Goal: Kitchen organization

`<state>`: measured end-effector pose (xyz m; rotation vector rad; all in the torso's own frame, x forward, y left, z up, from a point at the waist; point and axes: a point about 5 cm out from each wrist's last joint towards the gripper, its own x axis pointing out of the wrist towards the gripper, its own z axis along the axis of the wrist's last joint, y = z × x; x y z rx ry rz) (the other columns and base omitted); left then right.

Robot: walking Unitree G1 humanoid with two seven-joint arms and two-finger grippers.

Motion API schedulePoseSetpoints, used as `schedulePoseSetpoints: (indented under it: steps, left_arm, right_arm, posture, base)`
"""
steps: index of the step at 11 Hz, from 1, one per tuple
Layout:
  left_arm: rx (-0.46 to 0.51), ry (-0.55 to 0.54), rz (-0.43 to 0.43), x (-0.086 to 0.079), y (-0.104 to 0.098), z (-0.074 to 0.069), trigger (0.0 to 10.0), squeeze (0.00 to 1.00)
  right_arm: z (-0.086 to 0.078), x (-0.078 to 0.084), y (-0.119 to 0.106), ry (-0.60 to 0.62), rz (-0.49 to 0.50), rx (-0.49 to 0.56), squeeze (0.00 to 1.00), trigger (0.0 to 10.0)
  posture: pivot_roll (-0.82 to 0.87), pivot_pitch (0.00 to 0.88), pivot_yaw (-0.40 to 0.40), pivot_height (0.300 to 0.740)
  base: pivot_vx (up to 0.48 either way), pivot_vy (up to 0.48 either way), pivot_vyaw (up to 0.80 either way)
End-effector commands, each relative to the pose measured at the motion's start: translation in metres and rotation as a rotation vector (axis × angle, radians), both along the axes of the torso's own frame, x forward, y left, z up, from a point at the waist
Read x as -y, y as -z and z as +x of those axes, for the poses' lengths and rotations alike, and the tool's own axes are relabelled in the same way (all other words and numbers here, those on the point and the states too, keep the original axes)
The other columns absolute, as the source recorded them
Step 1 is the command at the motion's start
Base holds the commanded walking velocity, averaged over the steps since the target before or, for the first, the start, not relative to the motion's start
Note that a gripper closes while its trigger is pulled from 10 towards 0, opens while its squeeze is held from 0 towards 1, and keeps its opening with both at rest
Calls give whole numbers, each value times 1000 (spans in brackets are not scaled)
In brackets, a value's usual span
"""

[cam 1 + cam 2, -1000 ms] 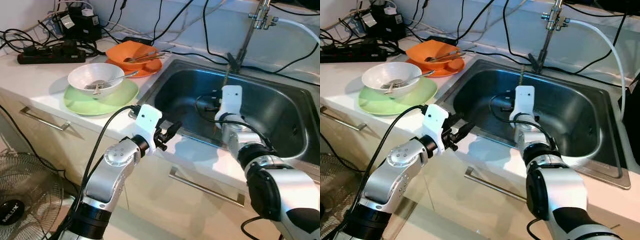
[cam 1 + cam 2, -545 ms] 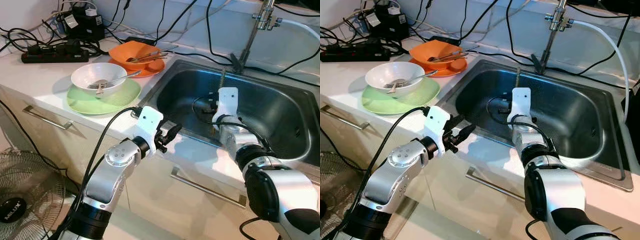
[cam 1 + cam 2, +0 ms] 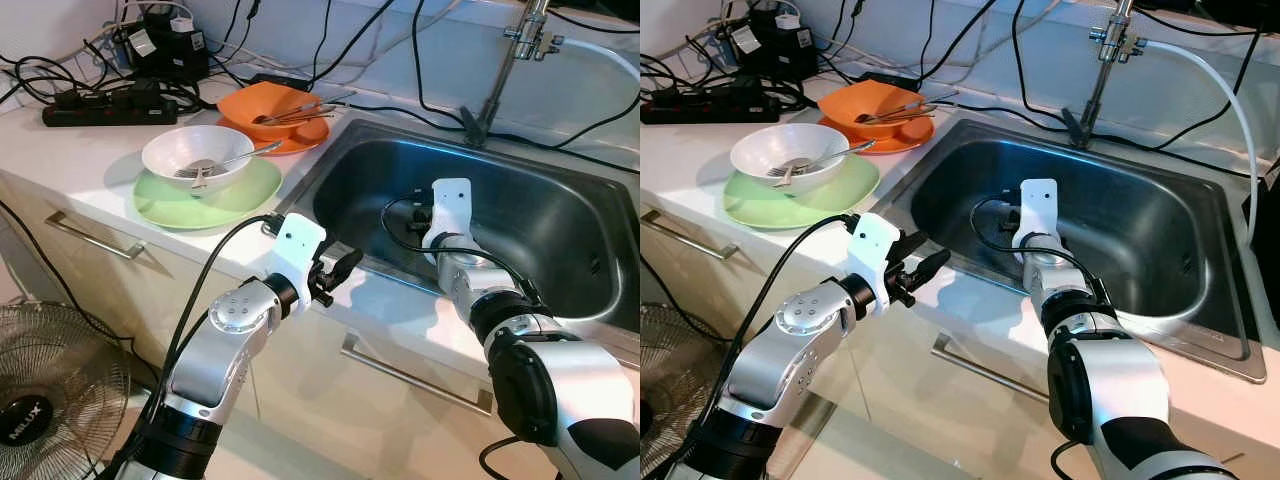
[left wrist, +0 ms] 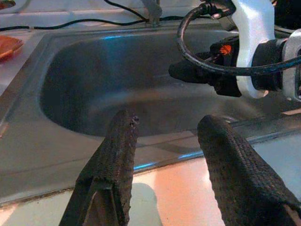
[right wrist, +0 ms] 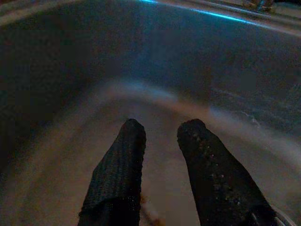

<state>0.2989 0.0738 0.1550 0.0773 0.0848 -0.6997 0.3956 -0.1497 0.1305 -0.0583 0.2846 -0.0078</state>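
A steel sink (image 3: 560,200) is set in the white counter. My right arm (image 3: 450,205) reaches down into it. In the right wrist view my right gripper (image 5: 162,125) is open just above the sink floor, with a thin pale sliver (image 5: 148,213) low between its fingers. My left gripper (image 3: 347,266) is open and empty over the sink's front left rim (image 4: 155,160). To the left, a white bowl (image 3: 197,155) holding a fork sits on a green plate (image 3: 165,205). Behind it, an orange bowl (image 3: 262,100) with utensils rests on an orange plate (image 3: 300,138).
A tap (image 3: 500,70) with a white hose rises behind the sink. A black power strip (image 3: 100,105) and tangled cables lie at the counter's back left. Drawer handles (image 3: 410,375) run below the counter. A fan (image 3: 50,410) stands on the floor at the left.
My right gripper has barely moved. The thin brown stick that stood up above its wrist is gone from sight. The left gripper has hardly moved.
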Motion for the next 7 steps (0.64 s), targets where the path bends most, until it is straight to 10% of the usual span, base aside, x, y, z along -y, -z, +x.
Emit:
schedulePoseSetpoints:
  steps: [1, 7]
  left_arm:
    - [3, 16, 10, 2, -1, -2, 10000, 0]
    - [421, -242, 255, -19, -34, 10, 10000, 0]
  right_arm:
    - [-1, 3, 1, 4, -16, -1, 0, 10000]
    - [7, -15, -49, -119, 153, 378, 0, 10000]
  posture:
    - [259, 0, -62, 740]
    - [240, 0, -64, 740]
  base:
    - [0, 0, 0]
    - [0, 0, 0]
